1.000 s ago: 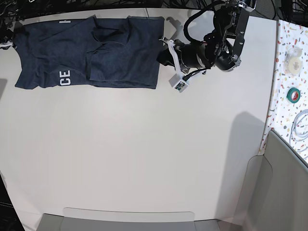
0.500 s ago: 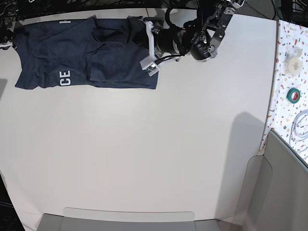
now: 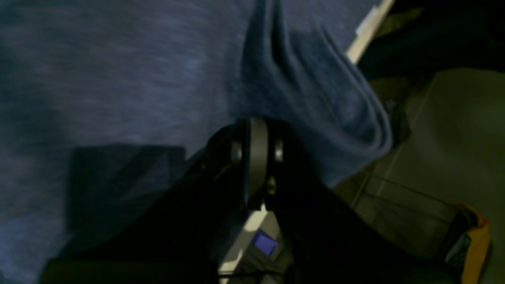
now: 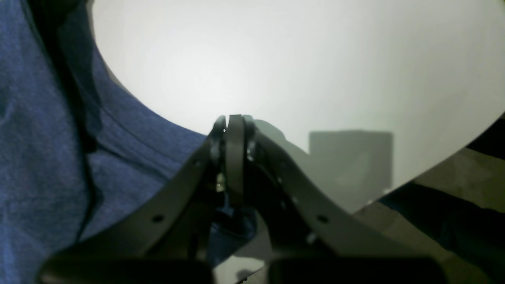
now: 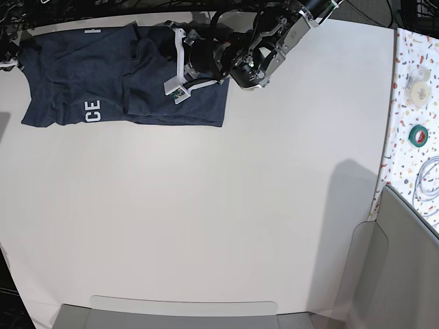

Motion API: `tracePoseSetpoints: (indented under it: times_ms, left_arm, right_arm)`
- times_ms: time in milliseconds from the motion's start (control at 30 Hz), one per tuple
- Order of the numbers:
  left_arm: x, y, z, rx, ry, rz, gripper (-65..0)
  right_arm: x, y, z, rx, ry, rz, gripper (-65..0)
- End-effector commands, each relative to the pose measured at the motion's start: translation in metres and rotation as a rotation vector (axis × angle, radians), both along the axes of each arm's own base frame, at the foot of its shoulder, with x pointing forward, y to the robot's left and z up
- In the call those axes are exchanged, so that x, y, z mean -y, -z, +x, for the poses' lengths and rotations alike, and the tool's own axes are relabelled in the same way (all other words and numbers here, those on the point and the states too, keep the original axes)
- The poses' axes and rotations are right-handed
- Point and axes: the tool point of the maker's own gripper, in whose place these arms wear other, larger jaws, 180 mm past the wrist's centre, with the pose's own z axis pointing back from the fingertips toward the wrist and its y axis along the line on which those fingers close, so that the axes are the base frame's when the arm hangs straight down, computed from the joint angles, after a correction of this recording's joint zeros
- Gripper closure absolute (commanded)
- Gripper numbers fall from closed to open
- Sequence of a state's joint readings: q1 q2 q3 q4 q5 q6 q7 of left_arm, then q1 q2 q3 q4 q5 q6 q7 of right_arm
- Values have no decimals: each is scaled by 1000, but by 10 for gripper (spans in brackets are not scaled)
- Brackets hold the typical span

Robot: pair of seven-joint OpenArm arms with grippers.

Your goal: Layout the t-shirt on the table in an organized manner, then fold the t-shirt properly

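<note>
the left gripper [image 5: 159,49], jaws together and empty, has swung from the bare white table [image 5: 206,205] onto the dark navy heathered t-shirt [image 5: 82,75] near the middle of the far edge, likely to smooth it.

Right side of the base view has a narrow white strip [image 5: 411,123] with colourful confetti speckles, and there's a green tape roll [image 5: 418,135], a clear round reel [image 5: 416,86] and a loop of white cable [image 5: 429,179] sitting on it. Grey panels [image 5: 405,274] fill the lower right corner and run along the bottom edge. Lighting's soft, just a faint grey shadow. Dark cables [image 5: 62,10] bunch up behind the far edge.
</note>
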State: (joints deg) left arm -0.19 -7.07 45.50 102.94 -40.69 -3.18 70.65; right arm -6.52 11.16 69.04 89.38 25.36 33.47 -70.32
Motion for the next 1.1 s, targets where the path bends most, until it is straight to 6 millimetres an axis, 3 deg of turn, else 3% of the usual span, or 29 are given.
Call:
tracePoseSetpoints:
  times_ms: [0, 300, 400, 500, 700, 800, 967, 1067]
  left_arm:
    - [8, -18, 10, 51, 7, -51, -19]
    - [23, -45, 4, 206, 190, -123, -18]
    - [19, -55, 14, 260, 188, -145, -17]
    - [1, -62, 38, 281, 82, -143, -17]
    - [-63, -46, 67, 280, -100, -54, -20]
    - [-76, -41, 69, 276, -125, -28, -21]
    - [-90, -38, 77, 281, -162, -5, -21]
    - [-95, -39, 81, 284, -181, -1, -21]
  right_arm:
    - [11, -15, 5, 27, -6, -46, 0]
    - [9, -15, 8, 30, -13, -45, 0]
    - [7, -16, 16, 28, -43, -49, 0]
    - [11, -24, 25, 16, -92, -80, 0]
    - [15, -39, 53, -7, -321, -99, -6]
    - [18, -35, 57, 40, -332, 12, -124]
    - [1, -34, 64, 68, -429, 151, -347]
    - [-11, -38, 65, 100, -474, 205, -392]
